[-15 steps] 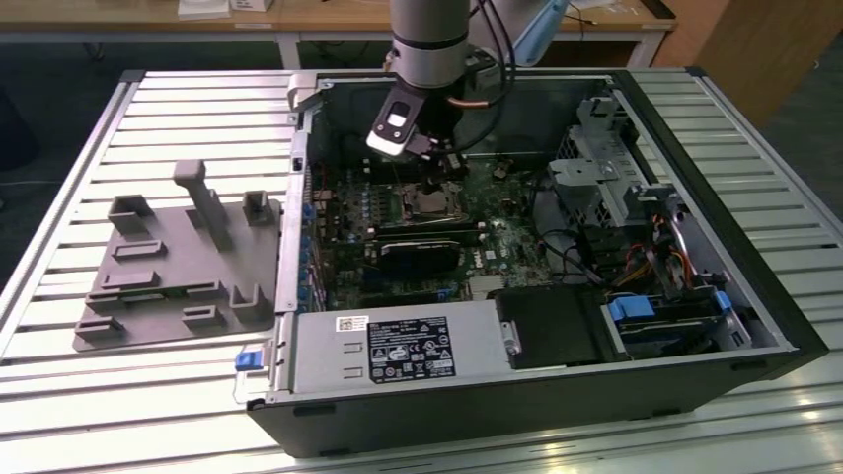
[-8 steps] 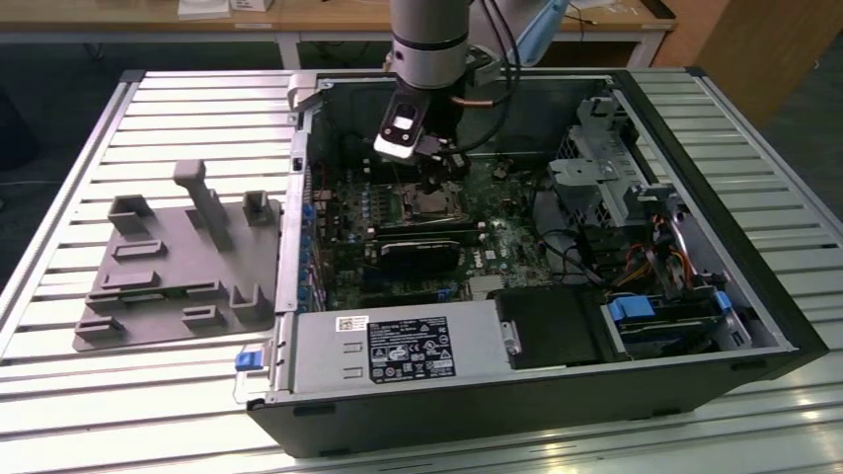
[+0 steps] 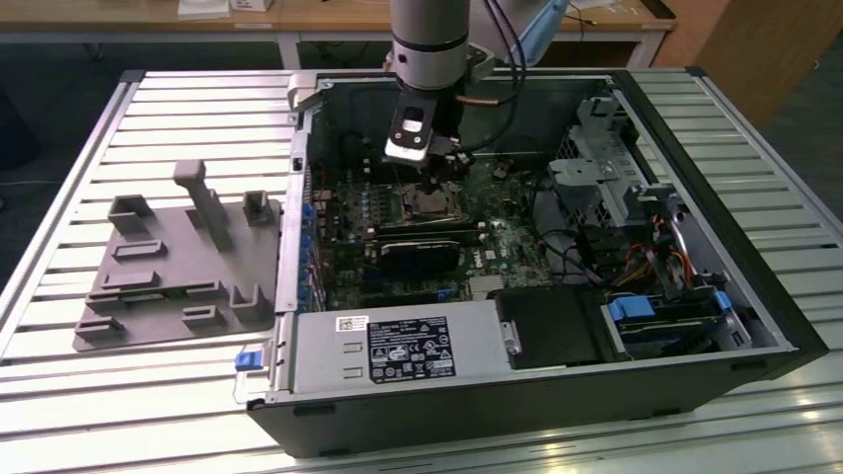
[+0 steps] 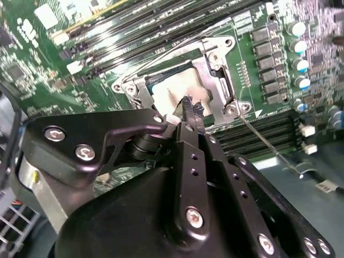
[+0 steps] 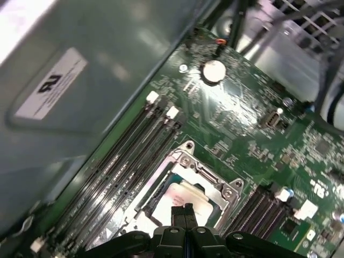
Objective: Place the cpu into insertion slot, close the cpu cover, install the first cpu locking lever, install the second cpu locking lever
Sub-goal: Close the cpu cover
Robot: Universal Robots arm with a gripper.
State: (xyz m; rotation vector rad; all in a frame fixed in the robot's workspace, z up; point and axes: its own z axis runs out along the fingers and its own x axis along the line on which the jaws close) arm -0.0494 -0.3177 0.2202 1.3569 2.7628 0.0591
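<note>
My gripper reaches down into the open computer case, just above the insertion slot on the green motherboard. In both wrist views its black fingertips are pressed together, shut with nothing between them, and they hover over the cpu, whose pale silver top lies in the socket. The silver cpu cover lies flat around the chip, and its window frames the cpu. One thin wire locking lever sticks out from the socket's corner. A second wire lever runs along the socket's side by the memory slots.
Long black memory slots flank the socket, with capacitors and a coin battery nearby. A black card, power supply and drive cages crowd the case. A grey fixture sits on the table at the exterior view's left.
</note>
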